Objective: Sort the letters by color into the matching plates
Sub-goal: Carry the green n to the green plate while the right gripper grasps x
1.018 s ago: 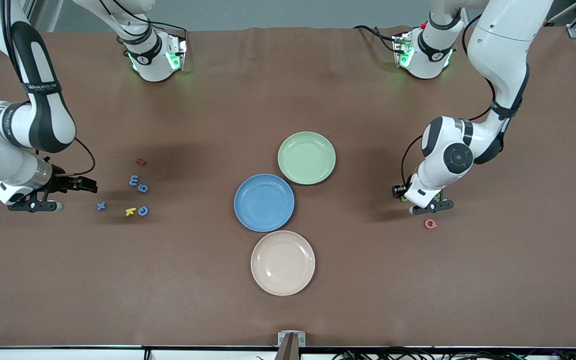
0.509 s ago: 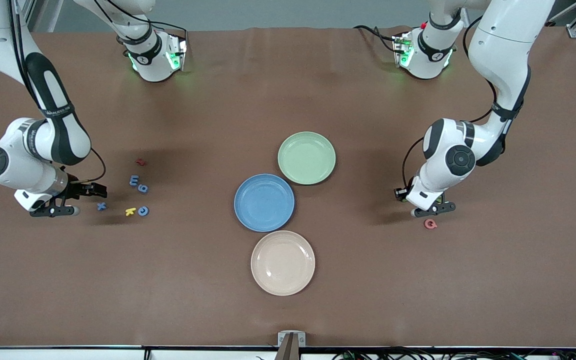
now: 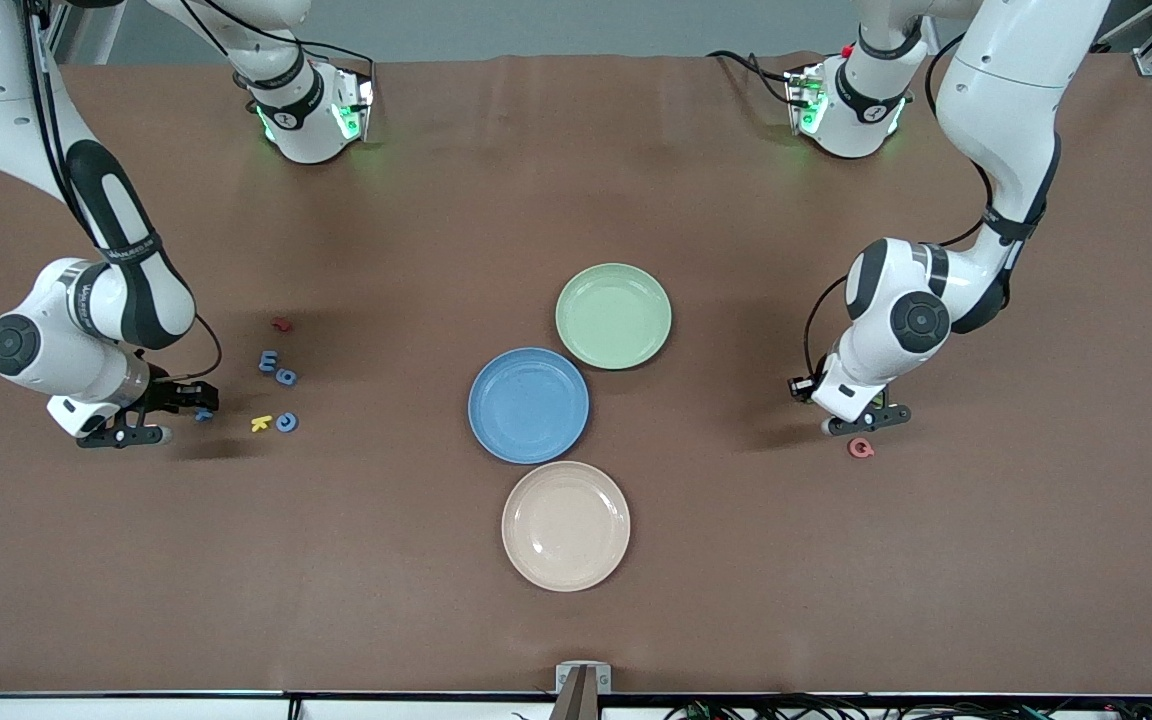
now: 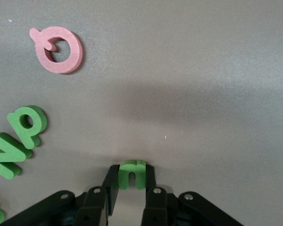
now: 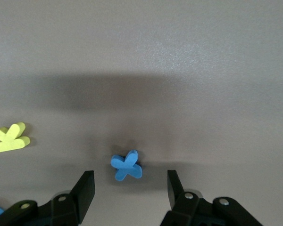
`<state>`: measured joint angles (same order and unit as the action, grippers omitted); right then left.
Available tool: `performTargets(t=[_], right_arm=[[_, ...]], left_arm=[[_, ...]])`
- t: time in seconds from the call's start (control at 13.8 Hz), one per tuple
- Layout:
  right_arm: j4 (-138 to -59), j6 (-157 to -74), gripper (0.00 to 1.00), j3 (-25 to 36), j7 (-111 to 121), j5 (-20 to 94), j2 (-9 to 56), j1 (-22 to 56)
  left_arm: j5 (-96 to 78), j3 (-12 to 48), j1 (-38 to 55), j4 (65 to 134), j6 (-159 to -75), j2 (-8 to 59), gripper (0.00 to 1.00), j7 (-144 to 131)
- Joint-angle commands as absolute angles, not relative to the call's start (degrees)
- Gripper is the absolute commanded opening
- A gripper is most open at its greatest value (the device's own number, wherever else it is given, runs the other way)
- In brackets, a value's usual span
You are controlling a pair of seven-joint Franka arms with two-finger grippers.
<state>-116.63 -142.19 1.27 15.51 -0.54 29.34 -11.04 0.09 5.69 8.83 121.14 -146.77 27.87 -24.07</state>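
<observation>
My left gripper (image 4: 131, 176) is down at the table near the left arm's end, shut on a small green letter (image 4: 132, 170) that stands pinched between its fingers. Two more green letters, a P (image 4: 28, 124) and an N (image 4: 6, 155), lie beside it. My right gripper (image 5: 130, 182) is open, low at the right arm's end, with a blue X (image 5: 126, 165) lying untouched between its fingers. Three other blue letters (image 3: 285, 377) lie close by. The blue plate (image 3: 528, 405) and the pale green plate (image 3: 613, 316) sit mid-table with nothing in them.
A beige plate (image 3: 565, 525) lies nearer the front camera than the blue plate. A pink Q (image 3: 861, 448) rests by the left gripper. A yellow letter (image 3: 261, 423) and a red letter (image 3: 282, 324) lie among the blue ones.
The right arm has swung in toward the blue letters and come down around the X, its jaws narrowing. The left gripper has closed on the green letter.
</observation>
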Motion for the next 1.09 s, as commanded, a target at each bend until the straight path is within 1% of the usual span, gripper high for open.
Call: performTargets(t=[0.0,0.15,0.22,0.36,0.51,0.65,0.8,1.02], right_arm=[[-115.8,-143.3,0.63,0.6,16.3,-1.7,30.0,-11.7],[-115.8,-144.4,0.61,0.6,16.4,-1.7,30.8,-11.7],[-115.8,-144.8,0.61,0.6,16.4,-1.7,30.9,-11.6],[-115.8,-145.2,0.6,0.6,16.4,-1.6,31.4,-11.5],[-115.8,-145.1,0.56,0.6,16.4,-1.6,31.6,-11.4],[-115.8,-145.0,0.46,0.6,16.5,-1.7,31.6,-11.3],[-115.8,-144.9,0.31,0.6,18.1,-1.7,31.6,-11.3],[-115.8,-144.9,0.15,0.6,20.2,-1.7,31.5,-11.3]], left_arm=[[0.0,5.7,9.0,120.3,-147.1,28.8,0.13,-24.9],[0.0,5.9,9.2,120.5,-146.3,27.1,0.02,-25.7],[0.0,6.1,9.9,120.6,-145.1,26.0,0.01,-26.5],[0.0,6.2,14.1,120.2,-140.6,23.5,0.01,-30.7],[0.0,6.3,19.7,120.1,-139.4,22.3,0.01,-37.5],[-0.1,6.3,25.6,119.2,-139.3,22.4,0.01,-45.5],[-0.1,7.5,29.1,117.7,-139.3,22.8,0.01,-52.2],[-0.5,7.8,35.0,114.4,-139.4,25.5,0.02,-59.7]])
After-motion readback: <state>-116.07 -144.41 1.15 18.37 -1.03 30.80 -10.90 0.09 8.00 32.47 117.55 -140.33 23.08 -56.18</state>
